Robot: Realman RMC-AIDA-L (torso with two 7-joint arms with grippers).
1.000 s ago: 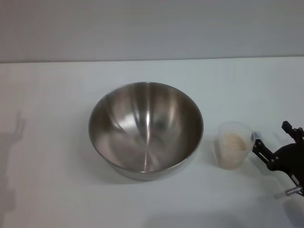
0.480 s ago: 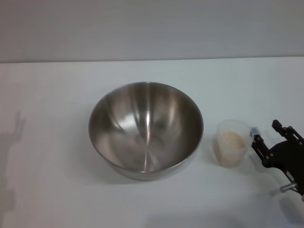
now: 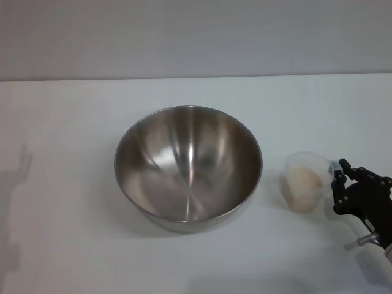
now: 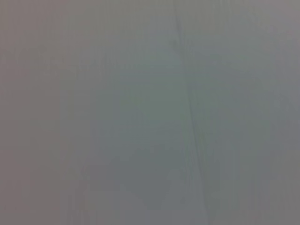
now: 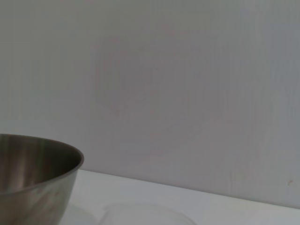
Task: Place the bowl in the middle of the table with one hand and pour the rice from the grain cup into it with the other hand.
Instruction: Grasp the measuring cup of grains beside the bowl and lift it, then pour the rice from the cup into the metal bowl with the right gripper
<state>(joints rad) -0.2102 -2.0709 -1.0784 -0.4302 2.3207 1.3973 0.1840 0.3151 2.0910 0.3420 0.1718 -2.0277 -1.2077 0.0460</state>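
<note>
A steel bowl [image 3: 188, 166] sits upright in the middle of a white table [image 3: 61, 135], its wide mouth facing up and its inside bare metal. To its right, near but not touching, is a small clear cup [image 3: 304, 182] holding pale rice [image 3: 300, 185]. The cup's mouth faces up and tips slightly toward the camera; its handle side points right, away from the bowl, toward the right gripper [image 3: 338, 184].

The right gripper is black and enters from the lower right edge of the head view, where most of the arm is cut off. Its fingers [image 3: 337, 173] are at the cup's handle side, touching or nearly touching it. The handle itself shows at their tips, but whether they are clamped on the cup or only beside it cannot be told.

The right wrist view looks level across the table at a plain grey wall. The bowl [image 5: 33, 180] fills the lower corner, cut off by the frame. A faint curved edge at the bottom is the cup's rim [image 5: 145, 212], hard to make out.

The left gripper appears in no view. The left wrist view shows only a blank grey surface with a thin faint line down it.
</note>
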